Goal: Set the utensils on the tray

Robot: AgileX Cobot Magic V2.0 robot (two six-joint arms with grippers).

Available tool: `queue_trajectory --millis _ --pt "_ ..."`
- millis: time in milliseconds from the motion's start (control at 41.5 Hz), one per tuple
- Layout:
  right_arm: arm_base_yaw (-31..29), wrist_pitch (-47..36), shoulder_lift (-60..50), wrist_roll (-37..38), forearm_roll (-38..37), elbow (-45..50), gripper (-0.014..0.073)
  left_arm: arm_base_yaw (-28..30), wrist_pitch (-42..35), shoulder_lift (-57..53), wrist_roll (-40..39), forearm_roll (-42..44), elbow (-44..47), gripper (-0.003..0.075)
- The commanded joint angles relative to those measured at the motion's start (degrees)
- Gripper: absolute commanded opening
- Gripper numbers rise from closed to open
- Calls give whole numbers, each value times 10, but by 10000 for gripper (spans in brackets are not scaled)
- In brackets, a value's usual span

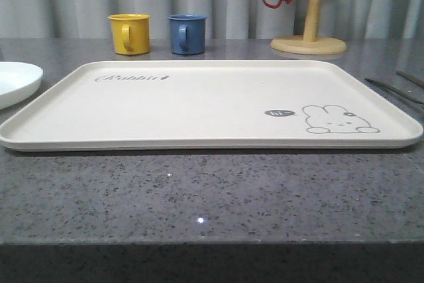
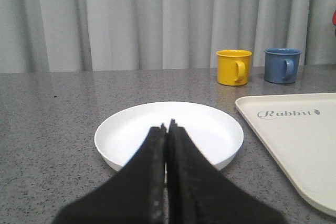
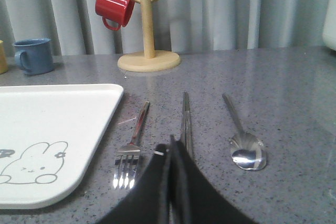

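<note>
Right hand [image 3: 171, 145] pressed together over partly hidden chopsticks [image 3: 185, 119]; left hand [image 2: 167, 129] together above plate [image 2: 131, 129]

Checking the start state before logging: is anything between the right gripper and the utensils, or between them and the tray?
Nothing visible. The right gripper, shut, hovers just before the chopsticks, with the fork and spoon flanking. Bare counter separates the fork from the tray.
</note>
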Motion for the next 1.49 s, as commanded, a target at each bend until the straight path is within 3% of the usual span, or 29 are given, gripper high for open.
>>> queue_trajectory --millis 0,674,891,1156,1469 --pt "-4 -50 -10 -1 -6 0 -69 1 -46 -13 0 -3 -2 -18" --pt "-4 -66 -10 -1 -6 -3 -69 1 -57 -13 0 -2 -2 -18" --pt "-4 -3 -9 -1 -6 -84 -69 1 -63 -11 0 0 -55 -18" --pt "-4 137 70 -1 -6 -270 -69 1 78 19 0 0 -230 -18" --pt "-4 283 237 -2 -13 -420 -69 1 266 186 0 1 -414 -18"
